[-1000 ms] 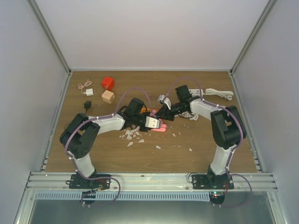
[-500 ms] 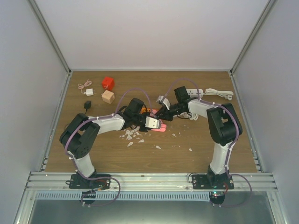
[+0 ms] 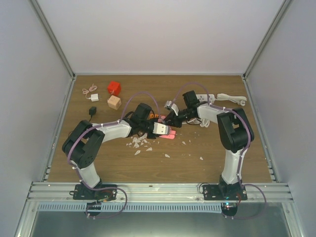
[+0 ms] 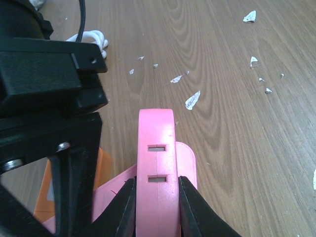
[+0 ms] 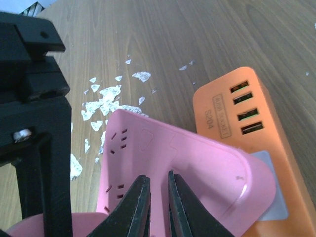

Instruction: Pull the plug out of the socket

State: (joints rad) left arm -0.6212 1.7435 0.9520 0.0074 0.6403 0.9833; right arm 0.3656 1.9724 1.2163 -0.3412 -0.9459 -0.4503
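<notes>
Pink hard plastic fills the left claw: its fingers are clamped on either flank of a narrow pink plug with two small slots in its face, near the middle of the worktop. The right claw is closed too, its tips together at the near edge of a broad pink plate pierced with pin holes. I cannot tell whether it nips any of that plate, nor whether plate and plug are one moulding. Under the plate and touching it lies the orange socket strip, with four ports in a row. White chips are scattered over the wooden worktop nearby.

The plug looks light, rigid and smooth-sided, so it is likely to slip under a pinch. The resistance should come from the friction of the pins, not from weight. The best hold is probably low on the flat flanks, pulling straight along the pins. The strip needs pinning down, since it looks light enough to lift with the plug.
</notes>
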